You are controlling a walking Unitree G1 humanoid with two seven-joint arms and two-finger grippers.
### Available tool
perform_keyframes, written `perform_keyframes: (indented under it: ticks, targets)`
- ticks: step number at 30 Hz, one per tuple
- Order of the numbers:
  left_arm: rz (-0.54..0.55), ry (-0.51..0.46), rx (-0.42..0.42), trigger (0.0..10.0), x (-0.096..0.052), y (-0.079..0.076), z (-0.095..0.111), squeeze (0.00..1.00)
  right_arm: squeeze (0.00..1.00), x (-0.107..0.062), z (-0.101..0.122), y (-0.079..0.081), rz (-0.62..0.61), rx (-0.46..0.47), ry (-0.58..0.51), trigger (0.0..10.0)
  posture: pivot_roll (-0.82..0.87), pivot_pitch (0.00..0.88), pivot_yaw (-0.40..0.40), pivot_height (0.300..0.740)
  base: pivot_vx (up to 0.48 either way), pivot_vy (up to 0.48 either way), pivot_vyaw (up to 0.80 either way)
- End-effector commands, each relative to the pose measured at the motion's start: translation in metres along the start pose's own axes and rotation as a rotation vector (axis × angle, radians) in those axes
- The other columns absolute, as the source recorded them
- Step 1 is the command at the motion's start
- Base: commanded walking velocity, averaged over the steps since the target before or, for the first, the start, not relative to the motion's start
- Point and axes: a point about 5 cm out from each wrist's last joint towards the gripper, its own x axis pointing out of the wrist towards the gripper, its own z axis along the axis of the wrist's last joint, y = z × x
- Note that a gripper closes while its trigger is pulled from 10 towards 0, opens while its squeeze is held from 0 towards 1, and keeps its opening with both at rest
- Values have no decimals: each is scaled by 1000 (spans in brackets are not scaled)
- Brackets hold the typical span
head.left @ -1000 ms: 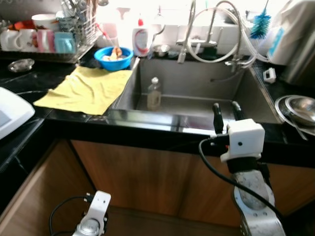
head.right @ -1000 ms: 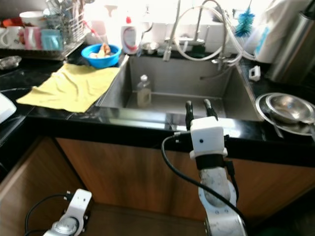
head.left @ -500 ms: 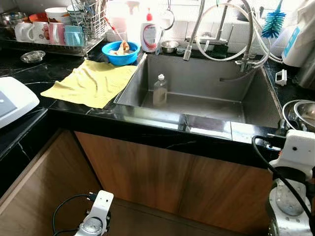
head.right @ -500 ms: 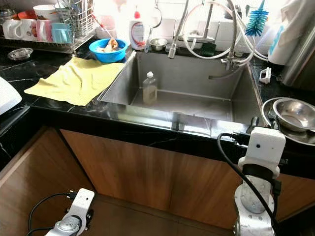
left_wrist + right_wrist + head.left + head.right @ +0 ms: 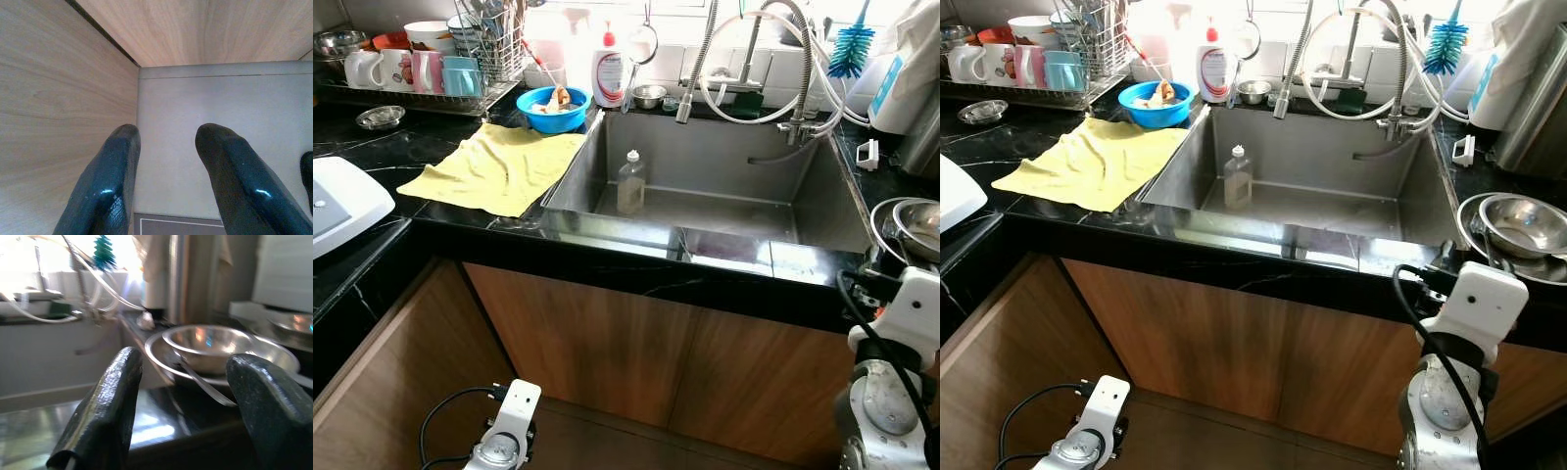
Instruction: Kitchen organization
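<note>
At the front edge of a black stone counter (image 5: 1067,230), the right gripper (image 5: 188,396) was raised at about four o'clock in the head view, its fingers (image 5: 105,401) spread wide apart. Just ahead of it sat a steel bowl (image 5: 1526,221) nested on a steel plate (image 5: 1474,211), with what looked like a spoon handle (image 5: 200,382) resting across the rim, though the blur made that uncertain. A steel sink (image 5: 803,211) filled the centre, holding a small clear bottle (image 5: 629,183) standing upright. At ten o'clock lay a yellow cloth (image 5: 494,166), with a blue bowl (image 5: 551,108) beyond it beside a dish rack (image 5: 460,73) of mugs. The left gripper (image 5: 166,171) hung low at seven o'clock before a wooden cabinet (image 5: 58,88), its fingers slightly parted and holding nothing.
</note>
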Motion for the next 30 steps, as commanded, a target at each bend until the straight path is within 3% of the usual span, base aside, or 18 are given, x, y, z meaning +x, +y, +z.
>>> perform_keyframes:
  ticks: [1, 13, 30]
  targets:
    - [-3, 10, -1, 10000, -1, 1, -3, 0, 0, 4, -8, -6, -57, 37, 63, 10000, -102, 0, 2, 740, 0, 0, 0]
    - [-7, 6, 2, 10000, 0, -1, -2, 0, 0, 12, -8, -15, -125, 98, 87, 10000, -98, 0, -3, 740, 0, 0, 0]
    - [-6, 6, 2, 10000, 0, 0, -1, 0, 0, 30, -8, -3, -81, 169, 124, 10000, -93, 0, -2, 740, 0, 0, 0]
